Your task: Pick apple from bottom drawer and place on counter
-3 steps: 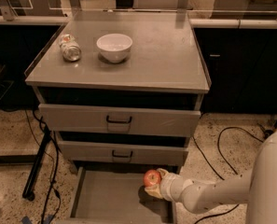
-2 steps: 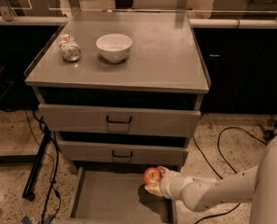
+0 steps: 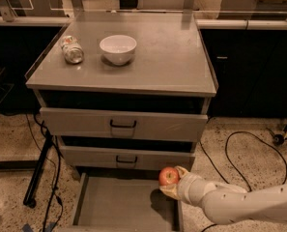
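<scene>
The red-orange apple (image 3: 168, 176) is held in my gripper (image 3: 172, 183), just above the right side of the open bottom drawer (image 3: 123, 208), a shallow grey tray pulled out at the cabinet's foot. My white arm reaches in from the lower right. The gripper's pale fingers (image 3: 181, 170) wrap around the apple from the right and below. The counter (image 3: 167, 57) is the flat grey cabinet top, well above the apple.
A white bowl (image 3: 118, 49) and a can lying on its side (image 3: 72, 50) sit on the counter's left half. Two shut drawers with black handles (image 3: 123, 124) lie between counter and bottom drawer. A black cable (image 3: 239, 149) loops on the floor at right; a black stand leg (image 3: 39, 168) stands at left.
The apple and gripper have risen a little above the bottom drawer, staying at its right side. The arm has lifted with them.
</scene>
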`<state>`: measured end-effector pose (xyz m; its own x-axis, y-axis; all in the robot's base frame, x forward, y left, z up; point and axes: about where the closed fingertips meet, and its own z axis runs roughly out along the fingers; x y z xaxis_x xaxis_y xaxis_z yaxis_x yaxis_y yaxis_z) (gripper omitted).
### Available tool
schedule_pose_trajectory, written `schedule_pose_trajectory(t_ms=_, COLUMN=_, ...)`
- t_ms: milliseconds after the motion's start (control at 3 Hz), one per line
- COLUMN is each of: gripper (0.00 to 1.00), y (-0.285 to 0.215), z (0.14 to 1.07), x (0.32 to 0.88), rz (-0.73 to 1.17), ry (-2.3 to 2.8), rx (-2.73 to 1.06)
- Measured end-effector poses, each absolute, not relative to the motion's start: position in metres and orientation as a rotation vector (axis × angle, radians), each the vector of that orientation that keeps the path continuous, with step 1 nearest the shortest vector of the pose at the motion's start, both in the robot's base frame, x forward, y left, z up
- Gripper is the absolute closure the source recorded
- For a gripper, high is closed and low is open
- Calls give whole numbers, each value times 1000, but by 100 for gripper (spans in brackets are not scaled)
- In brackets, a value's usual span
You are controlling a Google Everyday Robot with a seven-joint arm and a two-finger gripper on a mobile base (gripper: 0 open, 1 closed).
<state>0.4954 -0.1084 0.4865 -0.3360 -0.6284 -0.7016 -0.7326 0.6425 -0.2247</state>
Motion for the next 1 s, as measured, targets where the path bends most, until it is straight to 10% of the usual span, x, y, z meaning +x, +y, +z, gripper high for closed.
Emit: schedule_pose_trajectory(t_ms=1000, gripper=100, y=-97, z=549, x=507, rz=135, ry=1988, rx=-1082)
